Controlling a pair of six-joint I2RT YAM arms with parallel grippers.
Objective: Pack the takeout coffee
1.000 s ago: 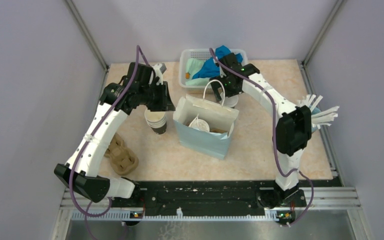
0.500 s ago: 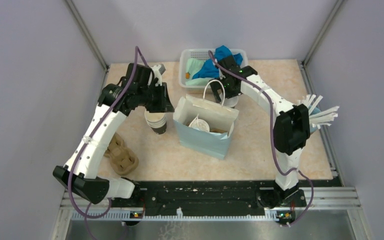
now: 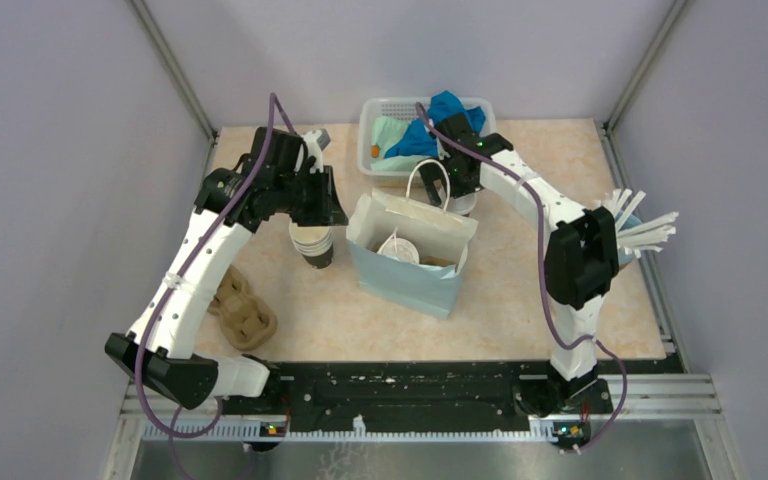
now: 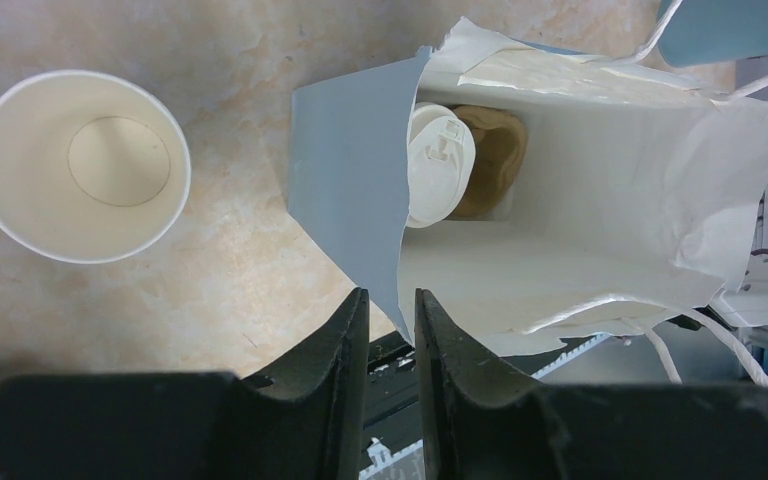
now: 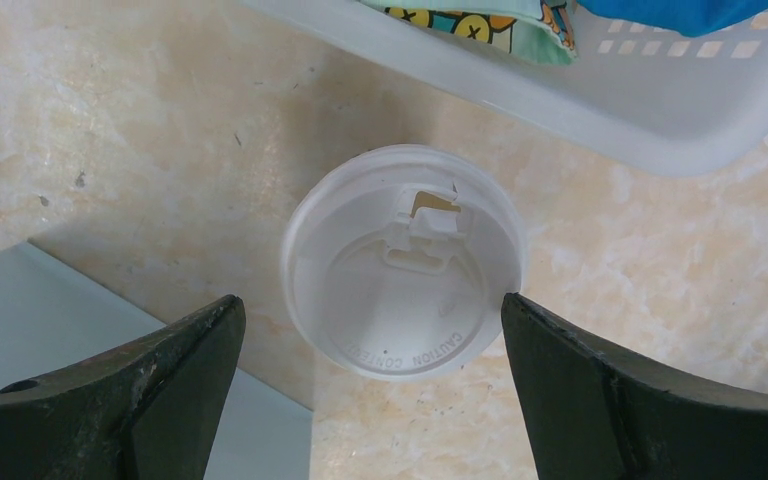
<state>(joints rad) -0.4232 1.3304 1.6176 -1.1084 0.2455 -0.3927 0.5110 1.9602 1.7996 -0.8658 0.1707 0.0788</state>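
sip hole of white lid between wide right fingers, indistinct overhead

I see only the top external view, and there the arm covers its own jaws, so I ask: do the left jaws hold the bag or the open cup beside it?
Observer: Neither. In the left wrist view the left gripper has its jaws slightly apart with nothing between them, just short of an edge of the paper bag.
Operator: Is the cup empty?
Observer: Yes. That view looks straight into the open cup: bare cream bottom, no lid.
Operator: And the right jaws?
Observer: The right gripper is wide open, one jaw on each side of a white lid, not touching it.
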